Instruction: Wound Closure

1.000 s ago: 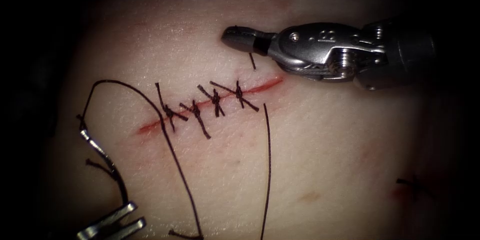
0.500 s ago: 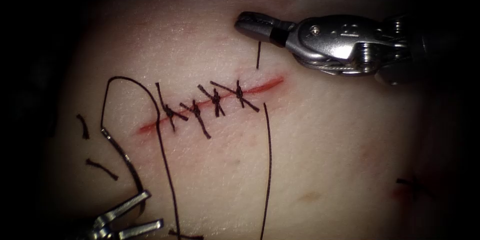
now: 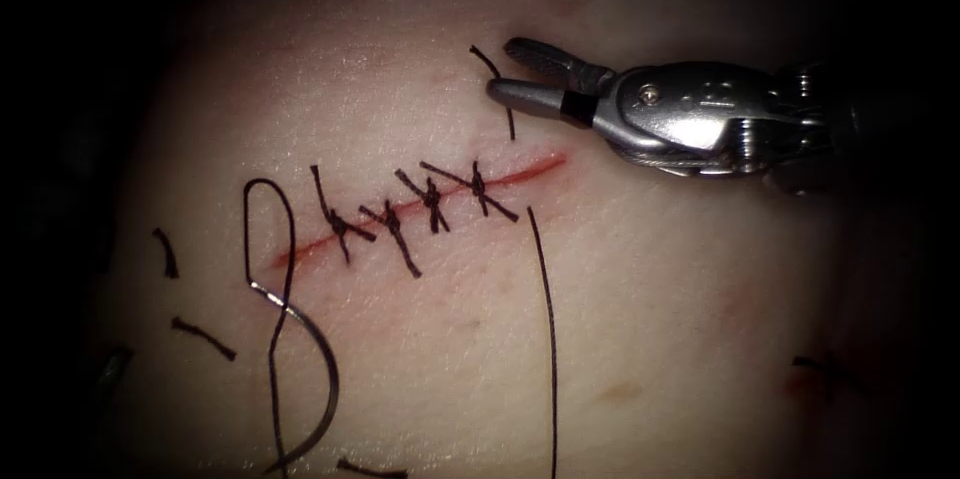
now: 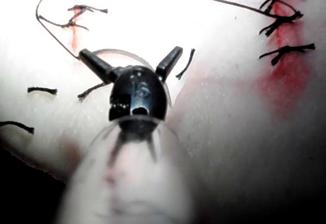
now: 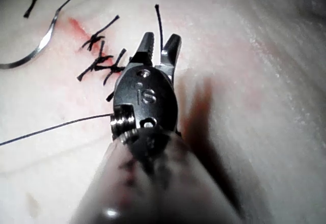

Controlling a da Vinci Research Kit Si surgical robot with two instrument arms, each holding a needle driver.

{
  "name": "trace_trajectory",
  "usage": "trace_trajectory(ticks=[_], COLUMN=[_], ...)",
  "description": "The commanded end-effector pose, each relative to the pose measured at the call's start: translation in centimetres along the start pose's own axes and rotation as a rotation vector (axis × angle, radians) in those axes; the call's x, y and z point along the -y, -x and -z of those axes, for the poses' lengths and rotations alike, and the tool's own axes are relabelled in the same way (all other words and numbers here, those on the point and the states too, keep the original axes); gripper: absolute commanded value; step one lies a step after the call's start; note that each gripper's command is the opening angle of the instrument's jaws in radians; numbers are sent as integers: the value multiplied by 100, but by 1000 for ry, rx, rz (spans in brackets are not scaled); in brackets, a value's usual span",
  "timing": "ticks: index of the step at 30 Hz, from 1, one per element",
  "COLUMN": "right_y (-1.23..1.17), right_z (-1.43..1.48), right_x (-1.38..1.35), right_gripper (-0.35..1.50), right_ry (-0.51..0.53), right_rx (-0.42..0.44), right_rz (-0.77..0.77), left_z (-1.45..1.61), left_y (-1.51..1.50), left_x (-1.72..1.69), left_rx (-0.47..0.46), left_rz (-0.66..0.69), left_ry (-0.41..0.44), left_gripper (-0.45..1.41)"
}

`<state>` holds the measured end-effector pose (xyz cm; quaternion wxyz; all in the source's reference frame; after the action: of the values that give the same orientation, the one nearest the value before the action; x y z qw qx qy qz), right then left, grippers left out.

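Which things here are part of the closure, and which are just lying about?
In the job:
- curved steel needle, lying loose on the tissue, left of the cut
- long black thread
- red cut with four black stitches
- right gripper, open around a short thread tail
- left gripper, open, empty

Lying about:
- cut thread ends

The right tool (image 3: 505,72) ends in two slim, dark grey metal fingers on a polished silver wrist with a round pivot screw and small stamped marks, joined to a dark shaft. The left tool (image 4: 130,58) has two short black fingers on a rounded black wrist stamped with characters, above a pale shaft.
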<state>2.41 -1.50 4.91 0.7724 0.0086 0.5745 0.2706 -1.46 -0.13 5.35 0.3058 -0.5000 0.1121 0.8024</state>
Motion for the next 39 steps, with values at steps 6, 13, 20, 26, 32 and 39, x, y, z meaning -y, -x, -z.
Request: trace_trajectory(ticks=[6, 13, 20, 26, 32, 39], right_y=[8, 8, 12, 14, 20, 22], right_z=[-1, 9, 15, 14, 13, 10], right_x=[9, 10, 6, 6, 7, 9], right_gripper=[26, 15, 4, 5, 5, 5], right_ry=[-8, -20, -13, -12, -11, -7], right_rx=[-4, -10, -26, -26, -28, -31], right_rz=[4, 5, 5, 7, 13, 5], left_z=[-42, -65, -72, -79, -75, -79], left_y=[-6, 6, -1, -20, -40, -39], left_x=[11, 18, 19, 16, 16, 21], left_rx=[59, 97, 99, 28, -7, -1], left_rz=[-374, -605, -746, -843, -918, -974], left_ry=[-34, -24, -4, -21, -32, -31], left_gripper=[108, 104, 84, 79, 74, 56])
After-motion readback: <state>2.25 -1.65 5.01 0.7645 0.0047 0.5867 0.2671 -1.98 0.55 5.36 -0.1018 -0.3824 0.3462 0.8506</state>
